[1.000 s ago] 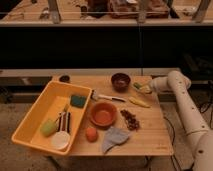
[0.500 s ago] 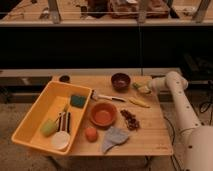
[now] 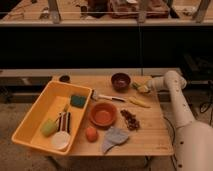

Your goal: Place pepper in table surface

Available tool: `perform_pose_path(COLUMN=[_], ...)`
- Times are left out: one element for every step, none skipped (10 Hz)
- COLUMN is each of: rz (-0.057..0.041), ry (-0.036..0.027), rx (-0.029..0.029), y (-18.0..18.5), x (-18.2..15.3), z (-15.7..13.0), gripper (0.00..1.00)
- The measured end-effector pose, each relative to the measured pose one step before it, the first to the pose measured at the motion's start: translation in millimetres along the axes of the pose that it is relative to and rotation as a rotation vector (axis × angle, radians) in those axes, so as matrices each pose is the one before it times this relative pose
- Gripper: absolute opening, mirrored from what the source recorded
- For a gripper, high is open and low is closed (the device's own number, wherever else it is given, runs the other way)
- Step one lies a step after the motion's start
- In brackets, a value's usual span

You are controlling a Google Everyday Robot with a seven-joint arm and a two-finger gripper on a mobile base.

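Pepper (image 3: 141, 88): small green-and-yellowish piece at the far right of the tabletop (image 3: 150, 132), just right of the dark bowl (image 3: 120, 80). It sits at the tip of the white arm, where the gripper (image 3: 145, 89) reaches in from the right edge. Whether the fingers are closed on it or parted cannot be told; the pepper appears to be at surface height, but contact with the wood is not resolvable.

Camera view, only 1 available:
- Arm comes over the right edge with the forearm low, wrist angled toward the bowl. Judgement: this low pose suits setting the piece down on bare wood, not into a container.
- Long pale-yellow pod (image 3: 139, 102) lies just near of the pepper, apart from it; a knife-like utensil (image 3: 107, 97) lies left of that.
- Orange bowl (image 3: 103, 114) mid-table; dark crumbly pile (image 3: 131, 120) to its right; orange round fruit (image 3: 91, 134) and grey cloth (image 3: 115, 138) at the near edge.
- Yellow bin (image 3: 37, 117) on the left holds a green sponge, a light-green block and a white disc.

Judgement: the spot between dark bowl and table edge is free wood, so release there should not disturb neighbours. Risk: the piece rolling toward the right edge.
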Motion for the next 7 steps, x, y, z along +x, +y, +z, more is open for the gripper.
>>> perform_pose_path(rz=[-0.00071,-0.001,-0.00016,-0.00132,-0.00103,-0.00419,-0.00336], ry=[0.00377,0.00298,0.00471,0.00443,0.00171,-0.00123,-0.00321], rx=[-0.0025,-0.00317,-0.00278,-0.00303,-0.00341,-0.00695,-0.00589], y=[-0.65,-0.09,-0.42,-0.25,0.08,-0.15,0.68], x=[-0.63,-0.53,0.86,0.79,0.46,-1.58,-2.27], z=[2.06,1.43,0.41,-0.1,-0.17,-1.0,-0.75], gripper=[0.38,0.47,0.58,0.68,0.75,0.79,0.79])
